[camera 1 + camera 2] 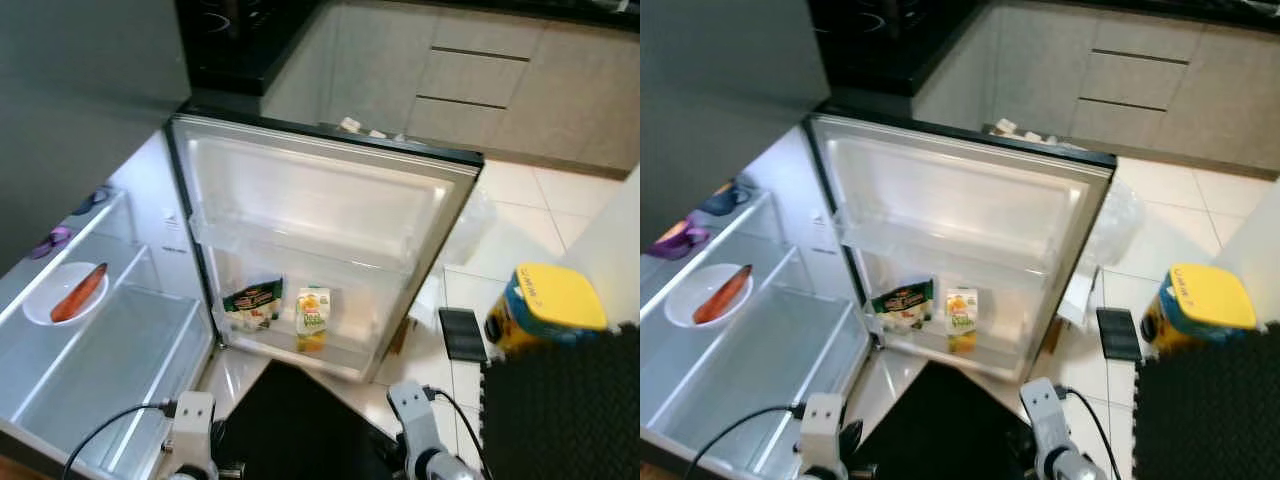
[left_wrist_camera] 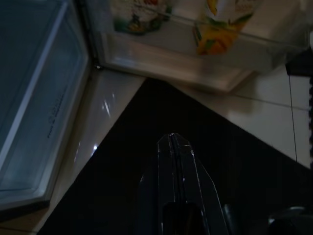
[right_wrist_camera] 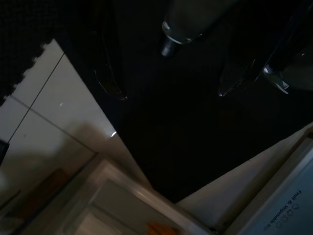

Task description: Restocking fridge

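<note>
Below your head camera, both arms hang low at the bottom edge, wrists bent down over a black mat (image 1: pixel 290 420) on the tiled floor. Your left gripper (image 2: pixel 172 147) points down at that mat with its two black fingers pressed together, nothing between them. Your right gripper (image 3: pixel 171 93) also hangs over the mat, its fingers (image 3: pixel 110 73) spread well apart and holding nothing.

Ahead of you the fridge door (image 1: pixel 320 200) stands wide open. On its lowest door shelf you have a dark green packet (image 1: pixel 252 303) on the left and a juice carton (image 1: pixel 312 318) with orange and green print just beside it; both stand upright. The upper door shelves carry nothing you can make out.

To your left, the fridge interior shows a glass shelf with a white plate (image 1: pixel 40 305) holding a carrot (image 1: pixel 80 291), and a clear crisper drawer (image 1: pixel 110 370) below and nearer to you. Small purple and blue items sit on the shelf above, too blurred to name.

To your right, a yellow-lidded container (image 1: pixel 545 305) with a blue band rests at the edge of a black foam mat (image 1: pixel 565 410), well apart from the fridge. A dark flat object (image 1: pixel 462 333) lies on the tiles between the door and that container.
</note>
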